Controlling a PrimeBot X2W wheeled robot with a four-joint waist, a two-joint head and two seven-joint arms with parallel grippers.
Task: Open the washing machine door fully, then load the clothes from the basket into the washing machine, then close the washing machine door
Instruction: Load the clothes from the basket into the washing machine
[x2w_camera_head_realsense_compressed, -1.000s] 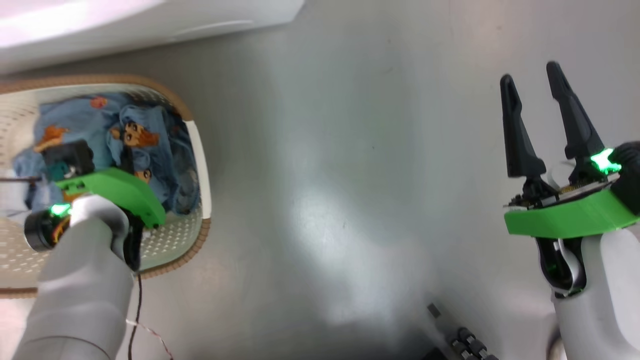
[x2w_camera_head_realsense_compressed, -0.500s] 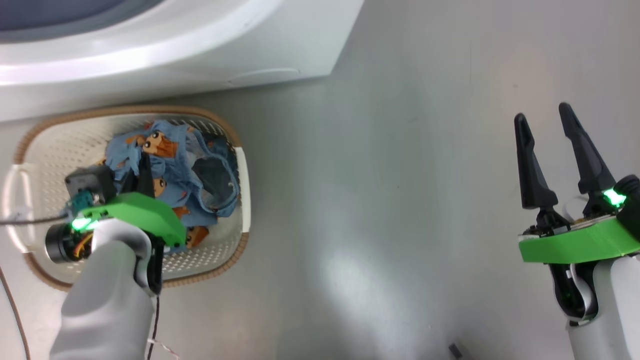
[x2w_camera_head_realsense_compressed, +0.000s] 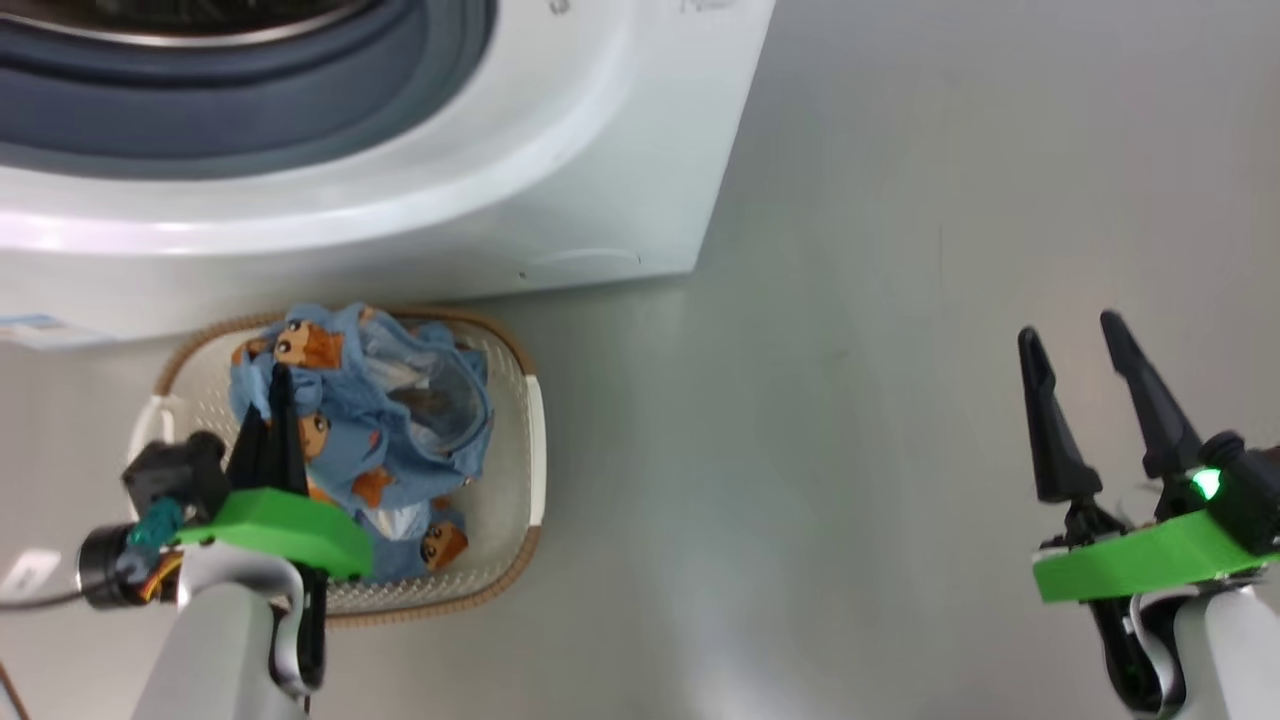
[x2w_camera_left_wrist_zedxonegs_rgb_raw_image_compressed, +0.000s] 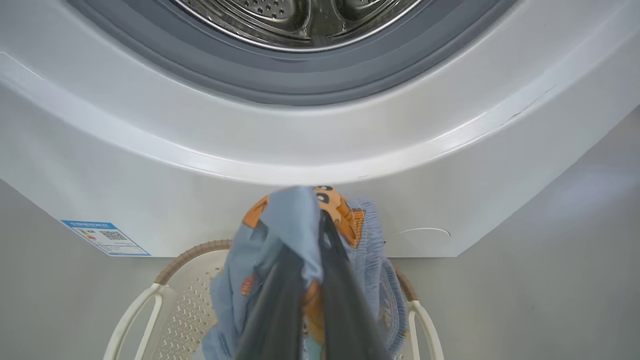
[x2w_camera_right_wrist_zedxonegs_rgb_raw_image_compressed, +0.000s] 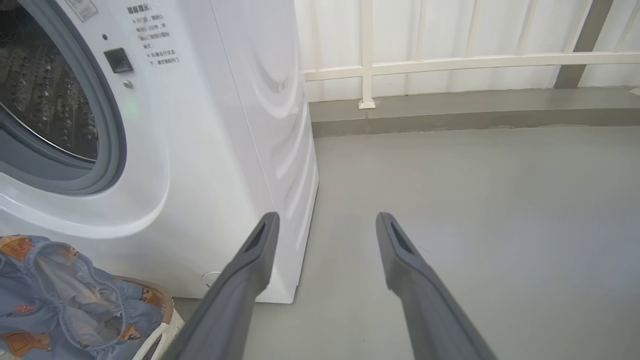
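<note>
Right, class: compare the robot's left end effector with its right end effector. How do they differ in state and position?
The left end effector is shut on the clothes; the right end effector is open, holding nothing. The left end effector is above the basket, by the washing machine; the right end effector is over the grey floor, off to the side. Both have long dark fingers on a green mount.

glossy white washing machine (x2w_camera_head_realsense_compressed: 600, 150), perforated steel drum (x2w_camera_left_wrist_zedxonegs_rgb_raw_image_compressed: 300, 20), soft cloth clothes (x2w_camera_head_realsense_compressed: 400, 400), perforated plastic basket (x2w_camera_head_realsense_compressed: 508, 490).
</note>
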